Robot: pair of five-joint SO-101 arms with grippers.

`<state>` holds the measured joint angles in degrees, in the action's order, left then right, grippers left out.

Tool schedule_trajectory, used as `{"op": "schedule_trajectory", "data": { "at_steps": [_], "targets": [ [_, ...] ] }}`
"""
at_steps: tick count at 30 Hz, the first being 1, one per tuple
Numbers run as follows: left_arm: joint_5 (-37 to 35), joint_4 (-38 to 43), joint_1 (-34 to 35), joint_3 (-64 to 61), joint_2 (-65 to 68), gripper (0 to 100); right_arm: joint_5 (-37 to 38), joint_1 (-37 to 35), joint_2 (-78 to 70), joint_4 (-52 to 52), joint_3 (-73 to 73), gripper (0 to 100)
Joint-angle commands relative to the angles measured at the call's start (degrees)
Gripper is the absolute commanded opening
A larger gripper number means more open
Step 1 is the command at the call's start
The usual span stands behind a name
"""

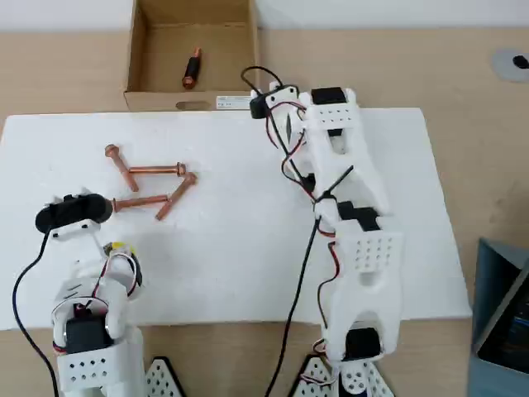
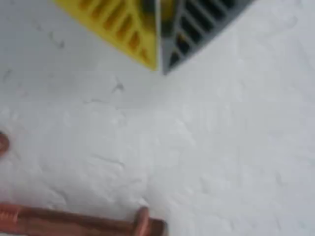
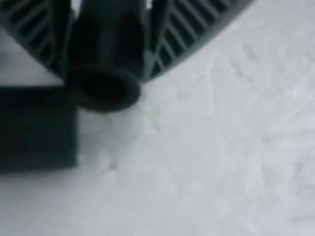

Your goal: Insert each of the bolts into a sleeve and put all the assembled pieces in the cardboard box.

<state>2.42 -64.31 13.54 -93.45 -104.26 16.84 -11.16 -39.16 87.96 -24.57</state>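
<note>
Four copper bolts (image 1: 154, 170) lie loose on the left half of the white mat (image 1: 240, 248), toward its far edge. They sit close together, and the two nearer ones meet at an angle. The mat covers most of the wooden worktop (image 1: 479, 149).

The cardboard box (image 1: 136, 58) stands at the worktop's far edge, just beyond the mat's far edge. On its floor lies one assembled piece (image 1: 192, 69), a copper bolt with a dark sleeve around its middle.

The left arm (image 1: 91, 331) stands at the mat's near-left corner, its head just short of the bolts. The left tool (image 2: 158, 64) has its yellow and grey fingers pressed tip to tip with nothing between them. It hangs over bare mat, with one bolt's shaft and head close by.

The right arm (image 1: 355, 248) stretches across the mat to its far edge and ends beside the box's near-right corner. The right tool (image 3: 106, 73) is clamped on a black sleeve (image 3: 106, 91), whose flanged open end points down at the mat. I cannot tell whether the sleeve touches the mat. A dark squarish shape (image 3: 37, 128) sits just beside the sleeve, and I cannot tell what it is.

A grey bin (image 1: 500, 306) stands at the worktop's right edge.
</note>
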Motion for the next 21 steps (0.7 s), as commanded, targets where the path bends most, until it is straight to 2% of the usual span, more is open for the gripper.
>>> {"op": "schedule_trajectory", "data": {
  "at_steps": [1,5,9,12,21],
  "targets": [
    [0.1,0.3,0.4,0.4,-0.2,0,0.4,-0.2,0.3,5.4,-6.0,1.0],
    [0.1,0.3,0.4,0.4,-0.2,0,0.4,-0.2,0.3,13.5,-19.1,1.0],
    [0.3,0.3,0.1,0.4,-0.2,0,0.3,-0.2,1.5,14.6,-26.9,1.0],
    [0.4,0.3,0.0,0.4,-0.2,0,0.3,-1.1,8.2,14.6,-24.8,1.0],
    [0.4,0.3,0.0,0.4,-0.2,0,-0.7,-1.9,30.1,14.5,-6.1,1.0]
  ]
}}
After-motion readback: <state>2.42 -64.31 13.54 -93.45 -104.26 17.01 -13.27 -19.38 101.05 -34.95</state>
